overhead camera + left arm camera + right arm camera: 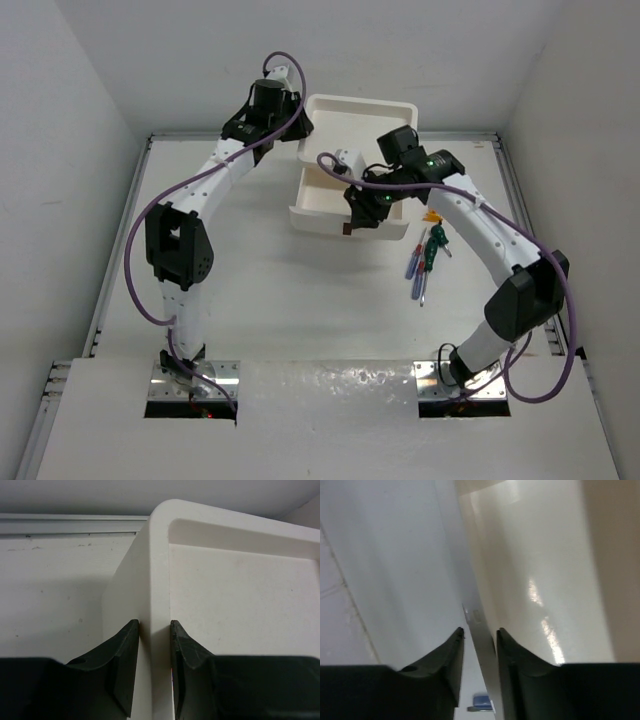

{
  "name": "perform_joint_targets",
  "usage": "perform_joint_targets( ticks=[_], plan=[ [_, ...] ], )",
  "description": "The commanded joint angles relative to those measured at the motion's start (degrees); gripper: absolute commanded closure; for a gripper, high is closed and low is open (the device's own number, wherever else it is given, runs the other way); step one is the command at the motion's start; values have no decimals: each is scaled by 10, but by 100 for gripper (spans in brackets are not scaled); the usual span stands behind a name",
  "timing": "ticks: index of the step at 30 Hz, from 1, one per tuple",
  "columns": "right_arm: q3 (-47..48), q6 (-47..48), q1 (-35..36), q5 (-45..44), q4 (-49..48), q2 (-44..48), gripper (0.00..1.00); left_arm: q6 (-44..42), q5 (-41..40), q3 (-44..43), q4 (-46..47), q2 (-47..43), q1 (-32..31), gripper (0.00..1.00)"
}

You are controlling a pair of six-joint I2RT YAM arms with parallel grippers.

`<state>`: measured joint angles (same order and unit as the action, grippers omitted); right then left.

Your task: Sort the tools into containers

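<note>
- Our left jaws clamp the rim of the white unit;
- our right jaws straddle the open drawer at its thin front edge; we cannot tell whether they pinch it;
- the tools lie on the counter just right of that drawer, lengthwise towards us, nearest our right arm.

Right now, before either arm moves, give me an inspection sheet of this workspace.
Surface: white table, arms bolted at its near edge.
Job's things: white drawer unit at the far side, one drawer pulled out. The tools, green-handled and blue-purple-handled, lie clustered on the table right of the drawer, with a small orange piece just beyond them.
Clutter: nothing seen.
End effectors: left end effector is shut on the drawer unit's top rim. The right end effector straddles a thin wall of the drawer; whether it grips is unclear.
Cables: purple cables loop along both arms, away from the tools.
Surroundings: plain white walls on three sides.
</note>
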<state>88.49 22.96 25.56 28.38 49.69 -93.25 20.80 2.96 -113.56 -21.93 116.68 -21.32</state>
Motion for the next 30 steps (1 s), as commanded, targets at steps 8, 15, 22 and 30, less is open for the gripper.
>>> perform_joint_targets(
  ticks=[8, 15, 22, 30],
  plan=[
    [85, -104, 7, -27, -11, 90, 29, -8, 1, -11, -6, 22, -6, 100],
    [154, -298, -125, -127, -63, 81, 41, -9, 3, -16, -15, 22, -6, 100],
    [-1, -495, -373, -117, -161, 62, 83, -37, 17, -25, -25, 13, -6, 99],
    [-181, -449, -352, -274, -159, 92, 51, -58, 35, -34, -49, 22, -6, 95]
  ],
)
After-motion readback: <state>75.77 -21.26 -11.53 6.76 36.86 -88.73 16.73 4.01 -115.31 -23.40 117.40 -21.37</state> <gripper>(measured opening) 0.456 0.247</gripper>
